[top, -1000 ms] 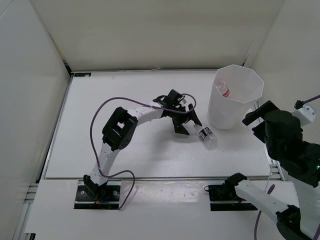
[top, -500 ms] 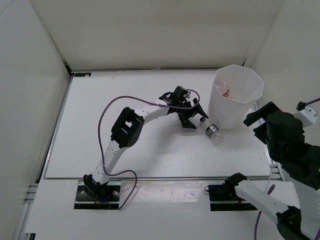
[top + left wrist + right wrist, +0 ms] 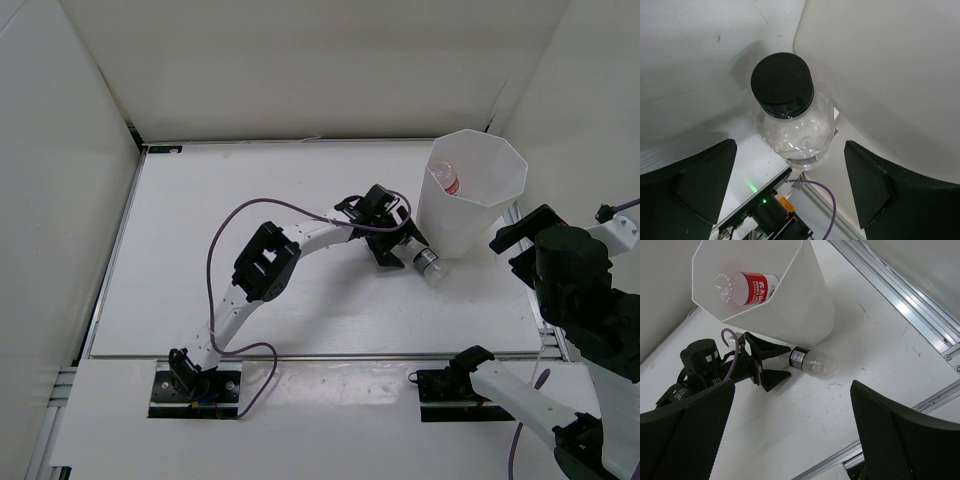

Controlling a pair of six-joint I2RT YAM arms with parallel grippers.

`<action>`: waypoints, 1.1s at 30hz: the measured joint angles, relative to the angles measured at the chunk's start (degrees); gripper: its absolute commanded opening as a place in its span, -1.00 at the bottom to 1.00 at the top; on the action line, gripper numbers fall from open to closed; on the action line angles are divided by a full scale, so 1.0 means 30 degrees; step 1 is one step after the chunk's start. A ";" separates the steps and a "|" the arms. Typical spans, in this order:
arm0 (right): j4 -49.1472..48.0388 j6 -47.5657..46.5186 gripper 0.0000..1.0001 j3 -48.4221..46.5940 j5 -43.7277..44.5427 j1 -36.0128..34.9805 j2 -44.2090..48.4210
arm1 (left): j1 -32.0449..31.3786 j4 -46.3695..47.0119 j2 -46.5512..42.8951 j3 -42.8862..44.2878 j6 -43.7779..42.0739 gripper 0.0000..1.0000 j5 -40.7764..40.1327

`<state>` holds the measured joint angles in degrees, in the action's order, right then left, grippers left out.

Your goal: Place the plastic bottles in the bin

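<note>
While left tool (image 3: pixel 403 250) stands spread: black-capped bottle (image 3: pixel 430 263) lies beside bin (image 3: pixel 470 215); straddle body squarely, close gently lest it roll.

Bin (image 3: pixel 795 310) rim hides the red-labelled bottle (image 3: pixel 747 287) partly

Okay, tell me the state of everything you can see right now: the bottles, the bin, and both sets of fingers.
bin: upright, open at the top.
red-label bottle: inside the bin, lying on its side.
black-cap bottle: capped, on its side beside the bin, not gripped.
left gripper: fingers open, tips at the black cap.
right gripper: fingers open, empty, held above the scene.
</note>
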<state>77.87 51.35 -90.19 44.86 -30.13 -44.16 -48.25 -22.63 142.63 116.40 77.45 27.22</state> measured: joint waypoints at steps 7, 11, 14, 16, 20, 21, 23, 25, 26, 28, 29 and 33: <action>0.0000 -0.0284 1.00 0.0000 -0.0015 0.0000 0.0000 | -0.0248 0.0087 0.0000 -0.0007 0.0714 1.00 -0.1311; 0.0000 -0.0546 1.00 -0.0007 -0.0015 0.0000 0.0000 | -0.0233 0.0204 0.0007 -0.0029 0.1166 1.00 -0.1880; 0.0000 -0.0707 1.00 -0.0007 -0.0015 0.0000 0.0000 | -0.0233 0.0313 0.0095 -0.0029 0.1537 0.92 -0.2025; 0.0000 -0.0758 1.00 -0.0007 -0.0015 0.0000 0.0000 | -0.0233 0.0466 0.0182 -0.0029 0.1821 0.80 -0.2018; 0.0000 -0.0758 1.00 0.0015 -0.0007 0.0000 0.0000 | -0.0233 0.0605 0.0226 -0.0087 0.2171 0.52 -0.2164; -0.0007 -0.0758 1.00 0.0102 0.0000 0.0007 0.0000 | -0.0233 0.0678 0.0226 -0.0219 0.2222 0.44 -0.2171; 0.0000 -0.0758 1.00 0.0379 0.0000 0.0007 0.0051 | -0.0219 0.1246 0.0211 -0.0612 0.2455 0.27 -0.2004; 0.0007 -0.0758 1.00 0.0670 -0.0007 0.0000 0.0102 | -0.0204 0.1778 -0.0015 -0.1180 0.2528 0.19 -0.1865; 0.0015 -0.0758 1.00 0.0780 -0.0007 0.0000 0.0117 | -0.0204 0.1996 -0.0175 -0.1530 0.2565 0.14 -0.1814; 0.0007 -0.0758 1.00 0.0976 0.0015 0.0007 0.0146 | -0.0204 0.2310 -0.0561 -0.2280 0.2550 0.06 -0.1712; 0.0007 -0.0758 1.00 0.1100 0.0007 0.0007 0.0175 | -0.0211 0.2346 -0.0794 -0.2645 0.2506 0.06 -0.1668; 0.0015 -0.0758 1.00 0.1632 0.0022 0.0007 0.0233 | -0.0109 0.2586 -0.2266 -0.4911 0.1982 -0.09 -0.1443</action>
<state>77.91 49.08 -85.30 44.93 -30.11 -43.46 -48.58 -14.87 135.83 101.67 83.40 22.90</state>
